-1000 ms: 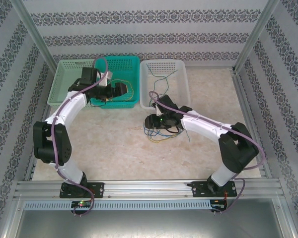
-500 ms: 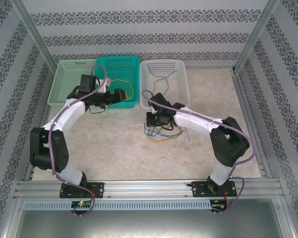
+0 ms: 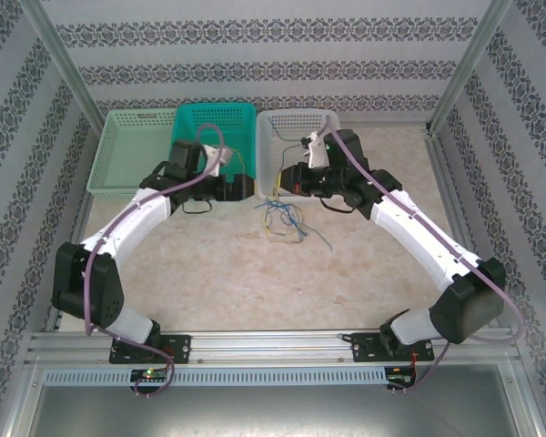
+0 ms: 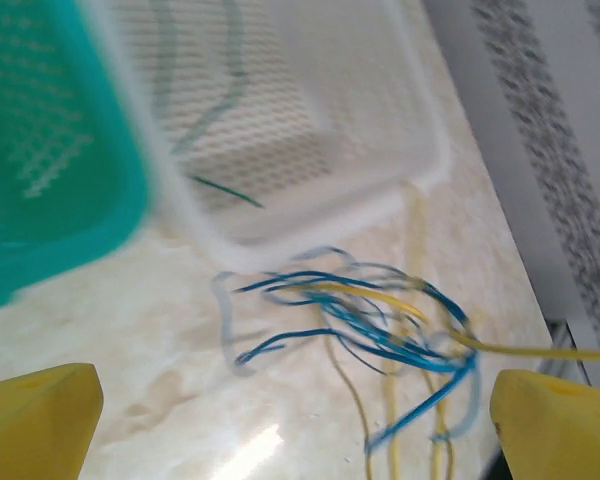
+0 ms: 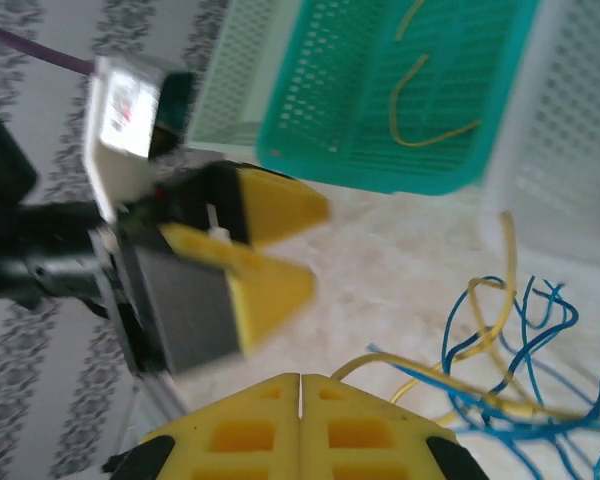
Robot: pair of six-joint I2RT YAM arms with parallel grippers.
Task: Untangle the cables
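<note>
Top external view: the cables [image 3: 282,218] lie in a loose blue-and-yellow knot on the desk [image 3: 209,273], toward its far edge and about midway across, just in front of the white basket [image 3: 282,113]
Left gripper [image 3: 244,188]: jaws spread wide and holding nothing, well above the desk by the near wall of the teal basket [image 3: 214,107], facing the knot from its left
Right gripper [image 3: 289,182]: jaws pressed together at the near rim of the white basket; a yellow cable [image 5: 400,362] seems to run out from between its tips (the left wrist view shows a yellow strand pulled straight, leading away from the knot)
Step in hand: drawing one yellow strand free, I judge, while the blue loops lie piled together
Next move calls for: a slow pull away from the knot, with the Left gripper closing on the yellow strand to take it over, lest the whole bundle drag along
</note>
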